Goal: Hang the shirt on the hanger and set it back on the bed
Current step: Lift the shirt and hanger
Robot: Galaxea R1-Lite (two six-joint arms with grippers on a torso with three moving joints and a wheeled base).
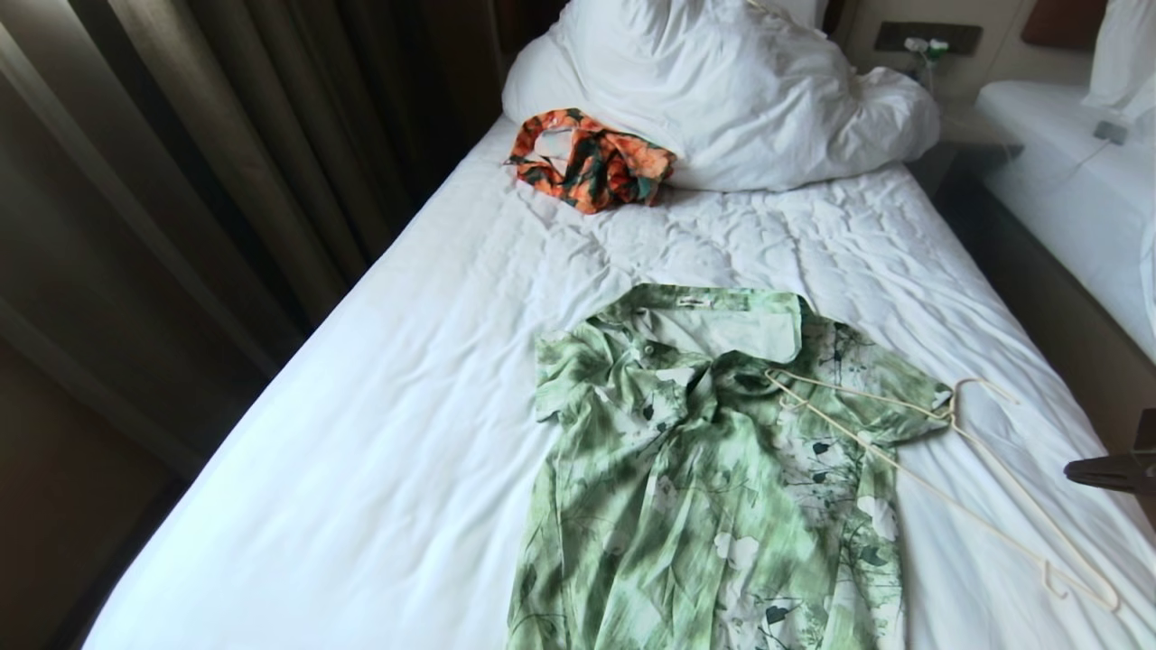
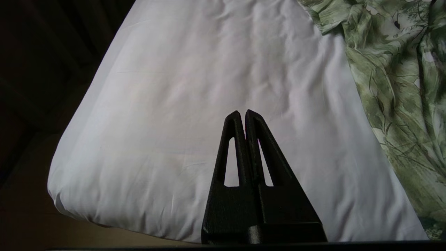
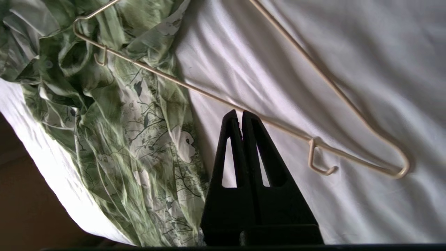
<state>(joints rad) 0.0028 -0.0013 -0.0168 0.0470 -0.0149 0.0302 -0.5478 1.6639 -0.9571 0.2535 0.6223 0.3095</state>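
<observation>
— Green tie-dye shirt (image 1: 713, 469) lying flat on the bed (image 1: 361, 433), collar toward the pillows (image 1: 722, 90), front closed. Any contact from an end effector?

— None. Right end effector (image 3: 241, 113) poised above bare sheet, fingers (image 3: 256, 146) pressed together, pinching nothing. Seen in the head view only as a dark tip at the right edge (image 1: 1097, 472).

— And the hanger (image 1: 948, 451)?

— Cream wire, resting partly on the shirt's sleeve and partly on the sheet. In the right wrist view its long bottom bar (image 3: 216, 96) crossing just beyond the closed fingertips, one notch hook close off to one side of them, the other notch end farther away over green cloth (image 3: 122, 122). Not gripped, not threaded into the shirt.

— Left side?

— Left end effector (image 2: 243, 112) likewise clamped shut and empty, held over plain white sheet near the bed's corner, well apart from the hanger. Shirt edge (image 2: 390, 87) off to one side of its tips, not touching.

— Anything else on the bed?

— Crumpled orange-and-dark-green garment (image 1: 589, 161) up against the pillows, far from both end effectors. Dark curtains (image 1: 226, 135) along the bed's left side; second white bed (image 1: 1075, 199) beyond the right end effector.
</observation>
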